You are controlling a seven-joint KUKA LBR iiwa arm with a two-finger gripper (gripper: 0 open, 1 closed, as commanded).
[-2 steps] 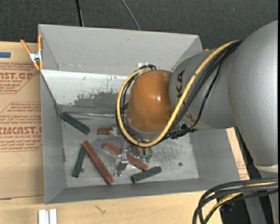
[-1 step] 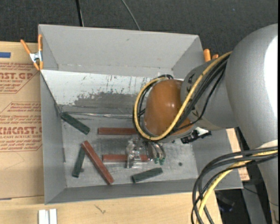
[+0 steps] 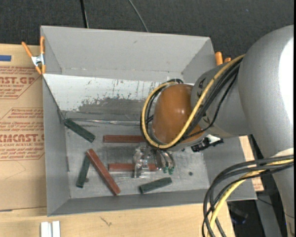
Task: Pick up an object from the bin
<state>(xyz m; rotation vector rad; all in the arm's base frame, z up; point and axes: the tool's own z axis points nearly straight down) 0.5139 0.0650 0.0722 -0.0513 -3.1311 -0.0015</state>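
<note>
My gripper hangs low over the middle of the bin floor, below the orange cover. Right under it lies a short reddish-brown stick, whose right end disappears beneath the metal fingertips. A dark green stick lies just below and to the right of the gripper. Another reddish-brown stick lies flat a little above it.
A long reddish-brown stick runs diagonally at the lower left, with a dark green stick beside it. One more dark green stick lies at the upper left near the bin wall. The arm covers the bin's right side.
</note>
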